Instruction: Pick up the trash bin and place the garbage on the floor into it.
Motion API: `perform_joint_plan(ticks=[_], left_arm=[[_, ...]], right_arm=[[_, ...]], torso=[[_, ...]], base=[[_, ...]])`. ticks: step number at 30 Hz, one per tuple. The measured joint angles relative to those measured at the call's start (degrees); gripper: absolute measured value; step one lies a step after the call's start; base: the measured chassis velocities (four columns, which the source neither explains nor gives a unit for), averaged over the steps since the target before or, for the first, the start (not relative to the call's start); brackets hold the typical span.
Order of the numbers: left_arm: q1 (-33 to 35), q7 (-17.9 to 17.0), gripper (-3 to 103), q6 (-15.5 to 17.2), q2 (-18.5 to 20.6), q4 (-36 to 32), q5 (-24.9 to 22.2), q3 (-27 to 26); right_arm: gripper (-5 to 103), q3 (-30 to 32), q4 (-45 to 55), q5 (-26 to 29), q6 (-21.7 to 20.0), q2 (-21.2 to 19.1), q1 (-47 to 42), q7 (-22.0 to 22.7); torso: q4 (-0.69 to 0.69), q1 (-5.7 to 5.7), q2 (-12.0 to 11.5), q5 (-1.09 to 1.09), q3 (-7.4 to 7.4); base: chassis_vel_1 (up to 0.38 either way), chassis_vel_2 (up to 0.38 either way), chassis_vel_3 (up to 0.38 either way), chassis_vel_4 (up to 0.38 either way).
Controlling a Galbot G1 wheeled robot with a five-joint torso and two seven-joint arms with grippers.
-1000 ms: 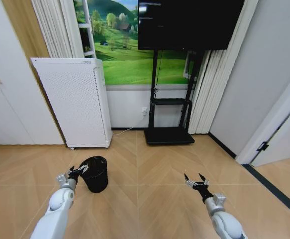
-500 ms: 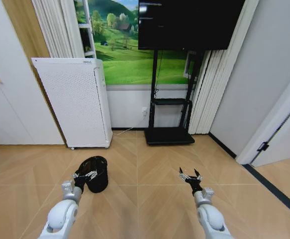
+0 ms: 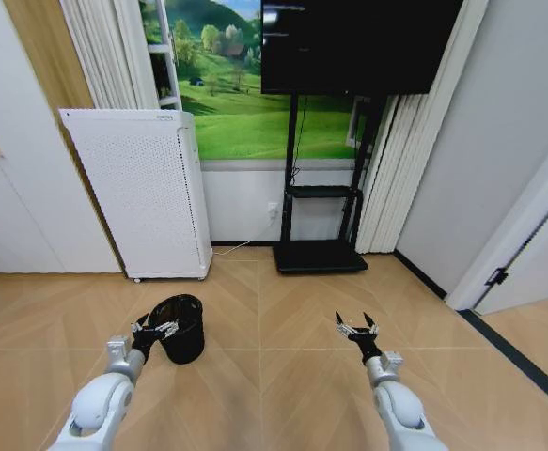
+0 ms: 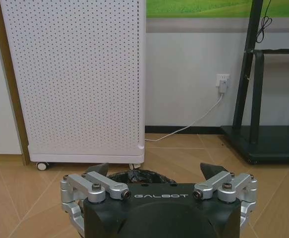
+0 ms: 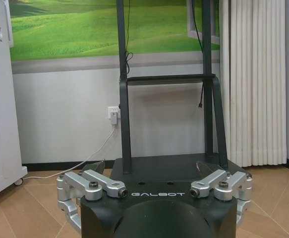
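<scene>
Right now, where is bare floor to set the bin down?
Free: the floor between the left gripper and right gripper, and ahead toward the TV stand. Crowded: the left side, where the bin stands before the white appliance.

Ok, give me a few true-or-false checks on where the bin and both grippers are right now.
1. The bin stands upright on the floor. True.
2. The left gripper is at the bin's rim, fingers open. True.
3. The right gripper holds a wrapper. False: it is open, holding nothing.
4. The bin stands right of the TV stand. False: left of it, before the white appliance.
</scene>
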Motion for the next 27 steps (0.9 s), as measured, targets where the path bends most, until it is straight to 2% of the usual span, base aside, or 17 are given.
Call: perform_joint_plan(ticks=[13, 22, 27], left_arm=[[0.3, -0.59, 100, 0.34, 0.13, -1.19, 0.77, 0.5], [0.85, -2.13, 100, 0.45, 0.27, -2.68, 0.15, 0.03], [-1.1, -3.57, 100, 0.45, -0.41, -1.07, -0.4, -1.18]], right_arm=[[100, -0.02, 0.22, 1.37, 0.2, -0.63, -0.42, 0.01], [100, -0.04, 1.01, 2.98, -0.39, -0.98, -0.38, 0.08], [100, -0.07, 0.44, 3.19, -1.53, -0.74, 0.64, 1.15]], torso=[[0.0, 0.63, 2.85, 0.0, 2.2], [0.0, 1.2, 5.24, 0.0, 4.02], [0.0, 1.54, 6.42, -0.01, 4.88]], base=[[0.0, 0.0, 0.0, 0.0], [0.0, 0.0, 0.0, 0.0], [0.0, 0.0, 0.0, 0.0]])
